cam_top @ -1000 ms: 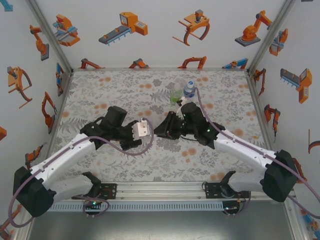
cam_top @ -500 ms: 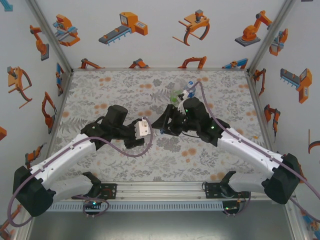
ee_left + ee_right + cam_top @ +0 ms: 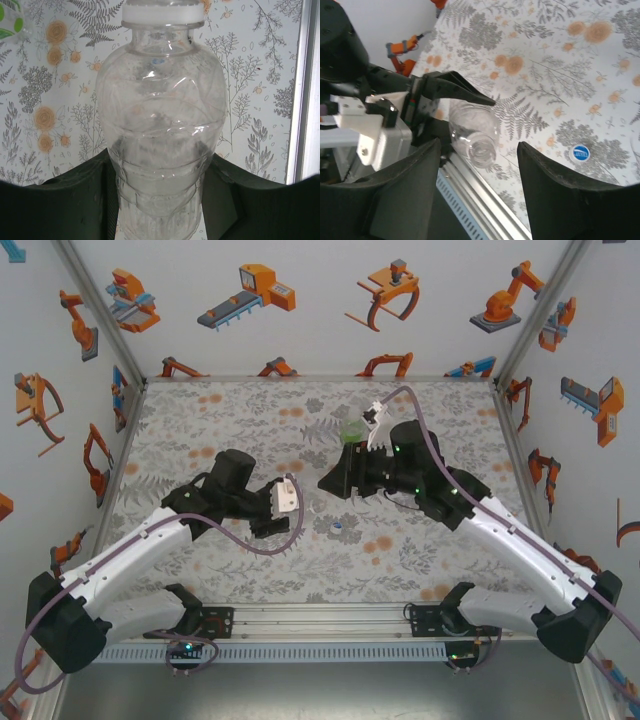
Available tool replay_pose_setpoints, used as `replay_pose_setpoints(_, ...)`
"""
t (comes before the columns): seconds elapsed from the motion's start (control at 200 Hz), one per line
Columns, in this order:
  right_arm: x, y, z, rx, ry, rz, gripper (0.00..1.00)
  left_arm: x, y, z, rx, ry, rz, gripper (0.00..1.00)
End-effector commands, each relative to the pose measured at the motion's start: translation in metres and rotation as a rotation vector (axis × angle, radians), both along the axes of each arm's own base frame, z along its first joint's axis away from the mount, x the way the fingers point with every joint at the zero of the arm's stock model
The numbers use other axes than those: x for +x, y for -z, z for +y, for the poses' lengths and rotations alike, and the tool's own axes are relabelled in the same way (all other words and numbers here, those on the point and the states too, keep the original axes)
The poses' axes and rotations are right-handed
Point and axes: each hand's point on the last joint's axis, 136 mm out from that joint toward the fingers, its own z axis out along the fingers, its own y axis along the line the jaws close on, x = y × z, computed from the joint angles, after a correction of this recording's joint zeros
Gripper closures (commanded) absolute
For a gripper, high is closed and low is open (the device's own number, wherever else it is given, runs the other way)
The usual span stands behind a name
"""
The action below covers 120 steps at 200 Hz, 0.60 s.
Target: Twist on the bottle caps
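Space lies open round the cap (image 3: 337, 527), loose on the mat (image 3: 200, 410) at 6 o'clock of the right claw (image 3: 328, 483) — spread, empty. At its 9, the left claw (image 3: 160, 200) clenches the clear bottle (image 3: 160, 100) — front rail (image 3: 320, 615) near, at 6.

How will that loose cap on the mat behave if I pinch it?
The cap looks tiny and light, so it may skid on the mat. Lying flat, it probably won't roll, though an off-centre pinch could flip it.

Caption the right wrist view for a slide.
Open right gripper faces the colourless bottle clamped in the left gripper; a cap lies on the mat.
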Motion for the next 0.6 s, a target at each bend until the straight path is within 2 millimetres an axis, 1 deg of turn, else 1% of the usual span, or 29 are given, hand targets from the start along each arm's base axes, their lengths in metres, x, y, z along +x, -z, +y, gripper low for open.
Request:
replay_pose_setpoints(0.0, 0.004, 0.011, -0.014, -0.101, 0.027, -0.055, 0.45, 0.008, -0.014, -0.003, -0.029, -0.033, -0.025, 1.00)
replay_pose_setpoints(0.135, 0.007, 0.035, -0.023, -0.184, 0.069, -0.012, 0.50, 0.020, -0.021, -0.001, -0.062, -0.113, -0.044, 1.00)
replay_pose_setpoints(0.27, 0.011, 0.064, -0.030, -0.271, 0.096, 0.036, 0.55, 0.031, -0.037, 0.002, -0.109, -0.202, -0.059, 1.00)
replay_pose_setpoints(0.451, 0.017, 0.118, -0.034, -0.399, 0.123, 0.126, 0.60, 0.041, -0.056, 0.012, -0.151, -0.333, -0.025, 1.00)
replay_pose_setpoints(0.501, 0.019, 0.133, -0.034, -0.427, 0.132, 0.158, 0.60, 0.046, -0.058, 0.018, -0.149, -0.398, -0.003, 1.00)
replay_pose_setpoints(0.546, 0.020, 0.146, -0.033, -0.456, 0.134, 0.183, 0.61, 0.054, -0.059, 0.026, -0.145, -0.489, 0.014, 1.00)
replay_pose_setpoints(0.596, 0.021, 0.158, -0.031, -0.496, 0.129, 0.199, 0.60, 0.059, -0.057, 0.034, -0.124, -0.555, 0.033, 1.00)
